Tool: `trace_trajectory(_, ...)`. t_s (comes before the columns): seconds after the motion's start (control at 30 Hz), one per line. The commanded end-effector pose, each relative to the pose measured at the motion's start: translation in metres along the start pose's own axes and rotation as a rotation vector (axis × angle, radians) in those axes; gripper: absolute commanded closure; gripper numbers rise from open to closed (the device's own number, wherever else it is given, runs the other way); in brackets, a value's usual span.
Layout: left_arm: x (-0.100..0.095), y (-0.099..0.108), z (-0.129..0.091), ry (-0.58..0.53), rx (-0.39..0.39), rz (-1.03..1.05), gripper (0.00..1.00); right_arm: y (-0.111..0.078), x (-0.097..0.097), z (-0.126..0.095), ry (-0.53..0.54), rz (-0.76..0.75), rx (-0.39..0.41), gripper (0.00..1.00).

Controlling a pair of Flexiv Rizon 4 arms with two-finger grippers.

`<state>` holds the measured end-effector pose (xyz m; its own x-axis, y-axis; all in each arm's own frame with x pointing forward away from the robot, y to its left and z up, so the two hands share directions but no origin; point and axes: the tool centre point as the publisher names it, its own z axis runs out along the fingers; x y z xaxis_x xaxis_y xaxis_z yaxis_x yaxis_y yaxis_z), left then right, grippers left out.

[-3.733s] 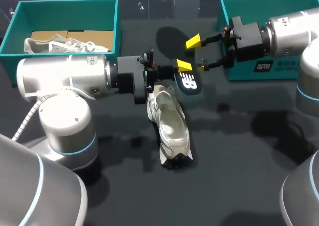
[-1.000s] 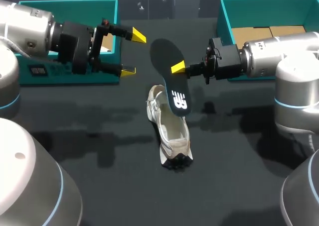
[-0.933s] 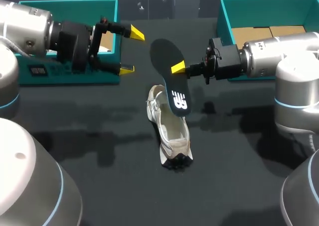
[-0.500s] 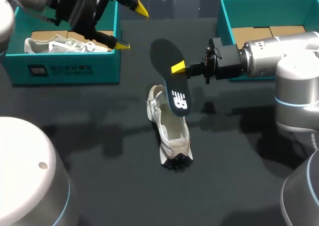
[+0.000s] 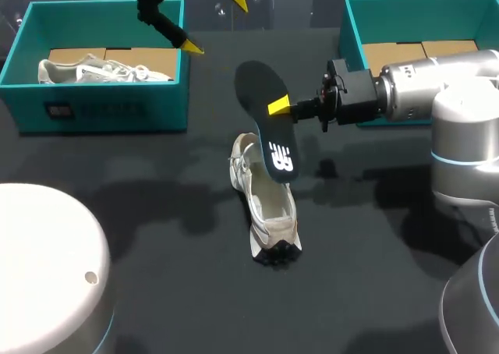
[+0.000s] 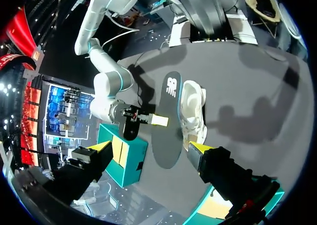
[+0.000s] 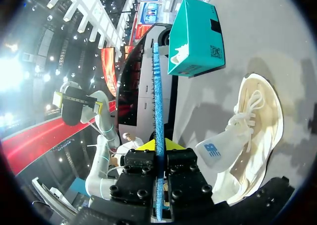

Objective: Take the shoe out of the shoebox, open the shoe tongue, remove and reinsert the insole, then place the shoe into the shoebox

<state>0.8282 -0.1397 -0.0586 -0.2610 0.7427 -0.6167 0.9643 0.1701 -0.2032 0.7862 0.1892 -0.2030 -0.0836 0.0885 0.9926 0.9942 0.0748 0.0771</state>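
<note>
A white shoe (image 5: 267,202) lies on the dark table, heel toward the front, its tongue (image 7: 214,151) pulled open. My right gripper (image 5: 282,105) is shut on the dark insole (image 5: 270,124) at its edge and holds it tilted above the shoe's toe end. In the right wrist view the insole (image 7: 157,96) shows edge-on between the fingers of that gripper (image 7: 158,145), with the shoe (image 7: 255,126) below and beside it. My left gripper (image 5: 214,20) hangs open and high over the far side. It looks down on the insole (image 6: 166,136) and the shoe (image 6: 193,111).
A teal shoebox (image 5: 101,108) at the far left holds a second white shoe (image 5: 101,69) on cardboard. Another teal shoebox (image 5: 355,26) stands at the far right behind my right arm. In the left wrist view my right arm's box (image 6: 130,155) lies below.
My left arm has risen and swung back from beside the left shoebox to high over the table's far edge, still open. The right gripper has come down and shut on the insole.
</note>
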Motion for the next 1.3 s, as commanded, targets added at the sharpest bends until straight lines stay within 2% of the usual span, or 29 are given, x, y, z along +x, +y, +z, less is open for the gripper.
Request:
trace_trajectory(0.03, -0.027, 0.011, 0.013, 0.311, 0.016, -0.037, 0.00, 0.001, -0.001, 0.002, -0.001, 0.001, 0.000, 1.00)
trace_trajectory(0.07, -0.031, 0.011, 0.016, 0.373, 0.005, -0.039, 0.00, 0.001, -0.001, 0.002, -0.001, 0.001, 0.000, 1.00)
trace_trajectory(0.1, -0.034, 0.010, 0.018, 0.367, -0.011, -0.020, 0.00, 0.001, -0.001, 0.002, -0.001, 0.001, 0.000, 1.00)
trace_trajectory(0.3, -0.045, 0.005, 0.029, 0.526, 0.014, 0.006, 0.00, 0.001, -0.001, 0.002, -0.001, 0.001, 0.000, 1.00)
trace_trajectory(0.47, -0.047, 0.004, 0.036, 0.638, 0.017, 0.054, 0.00, 0.001, -0.001, 0.002, -0.001, 0.001, 0.000, 1.00)
trace_trajectory(0.67, -0.047, 0.004, 0.043, 0.718, -0.002, 0.082, 0.00, 0.001, -0.001, 0.002, -0.001, 0.001, 0.000, 1.00)
trace_trajectory(0.9, -0.048, 0.005, 0.050, 0.746, -0.022, 0.095, 0.00, 0.001, -0.001, 0.002, -0.001, 0.001, 0.000, 1.00)
trace_trajectory(1.3, -0.059, 0.001, 0.067, 0.773, -0.011, 0.109, 0.00, 0.001, -0.001, 0.002, -0.001, 0.001, 0.000, 1.00)
